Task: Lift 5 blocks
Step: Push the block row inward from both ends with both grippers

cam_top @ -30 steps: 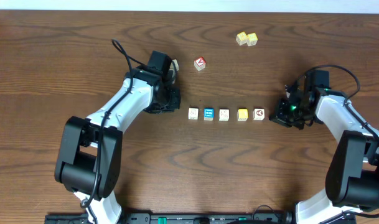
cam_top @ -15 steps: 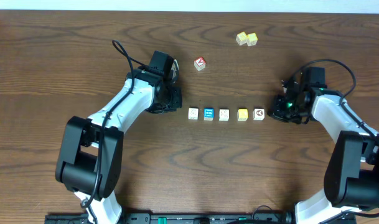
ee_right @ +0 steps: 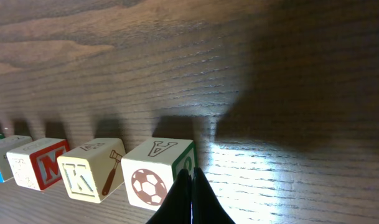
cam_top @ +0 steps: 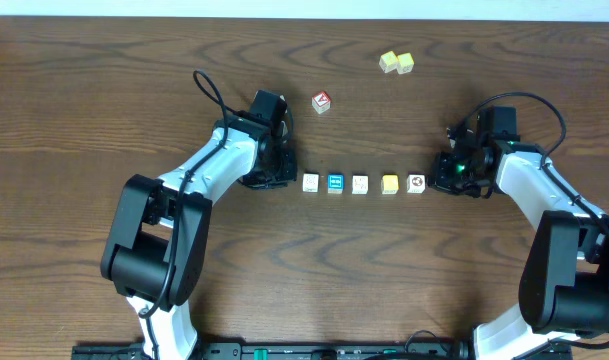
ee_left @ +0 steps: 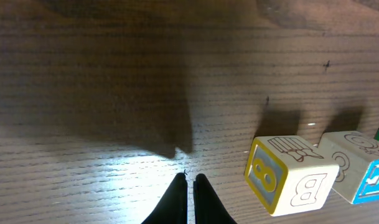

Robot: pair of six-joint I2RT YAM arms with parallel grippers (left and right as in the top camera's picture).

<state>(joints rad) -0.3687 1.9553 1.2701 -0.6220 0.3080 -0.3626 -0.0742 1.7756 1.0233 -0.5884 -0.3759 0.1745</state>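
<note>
A: Where are the 5 blocks [cam_top: 360,184]?
B: They stand in 1 row on the wooden table [cam_top: 74,90], between the 2 arms, each a little apart from the next. All 5 rest on the wood.
A: And the left gripper [ee_left: 189,182]?
B: Its fingers are pressed together and hold nothing. It is low over the table, near the left end of the row.
A: The right gripper [ee_right: 190,176]?
B: Also closed and empty, at the right end, its tips right at the block with the football picture [ee_right: 145,184].
</note>
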